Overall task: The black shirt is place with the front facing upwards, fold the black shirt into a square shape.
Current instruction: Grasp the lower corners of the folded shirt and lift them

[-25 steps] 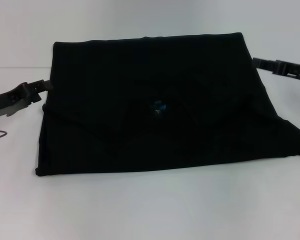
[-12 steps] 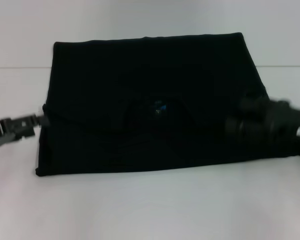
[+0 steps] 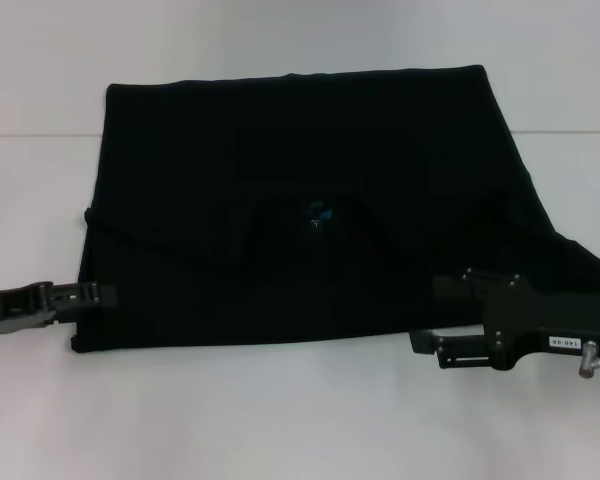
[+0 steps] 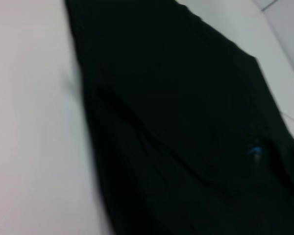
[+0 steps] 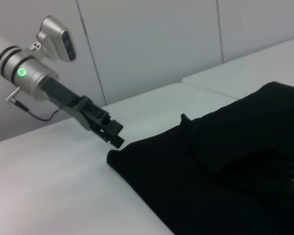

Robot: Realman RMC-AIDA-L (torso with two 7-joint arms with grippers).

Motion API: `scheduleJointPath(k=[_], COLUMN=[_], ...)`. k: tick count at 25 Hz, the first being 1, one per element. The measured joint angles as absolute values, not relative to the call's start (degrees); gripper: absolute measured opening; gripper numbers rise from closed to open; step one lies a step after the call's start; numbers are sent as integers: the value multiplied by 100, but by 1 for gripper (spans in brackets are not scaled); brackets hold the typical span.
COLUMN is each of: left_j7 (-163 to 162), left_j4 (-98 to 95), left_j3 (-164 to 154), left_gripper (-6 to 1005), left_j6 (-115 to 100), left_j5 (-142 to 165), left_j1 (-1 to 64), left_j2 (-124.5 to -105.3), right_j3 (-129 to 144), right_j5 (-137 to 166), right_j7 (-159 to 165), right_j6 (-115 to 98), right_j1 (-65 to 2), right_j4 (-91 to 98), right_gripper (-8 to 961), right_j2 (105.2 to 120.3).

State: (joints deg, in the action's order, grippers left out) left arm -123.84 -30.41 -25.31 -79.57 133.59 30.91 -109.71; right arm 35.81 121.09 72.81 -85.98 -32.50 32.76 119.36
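We see the black shirt [image 3: 300, 215] lying partly folded on the white tabletop [image 3: 280, 420], our left hand [image 3: 98, 294] at its near left corner and right hand [image 3: 425, 315] at its near edge, presumably for another fold, grip unclear.

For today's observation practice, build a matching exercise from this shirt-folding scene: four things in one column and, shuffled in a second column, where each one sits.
Things:
1. black shirt
2. left gripper
3. right gripper
4. blue neck label

Places:
A. at the shirt's near edge, toward the robot's right
B. spread across the middle of the white table, partly folded
C. about the middle of the shirt
D. at the shirt's near corner on the robot's left

Pairs: 1-B, 2-D, 3-A, 4-C
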Motion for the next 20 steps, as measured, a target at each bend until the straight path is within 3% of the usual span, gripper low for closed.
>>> scheduleJointPath(k=[20], left_j7=[-12459], left_j4=[-3014], left_j3=[-3067], left_gripper=[892], left_j6=[-7869], left_j5=[13369], left_j1=[3301], left_j2=[-11116], right_j3=[3566], right_j5=[12118], right_j7=[7330], right_j6=[-8631], right_j1=[-3243], right_j4=[3260], right_gripper=[944], right_j2=[11944])
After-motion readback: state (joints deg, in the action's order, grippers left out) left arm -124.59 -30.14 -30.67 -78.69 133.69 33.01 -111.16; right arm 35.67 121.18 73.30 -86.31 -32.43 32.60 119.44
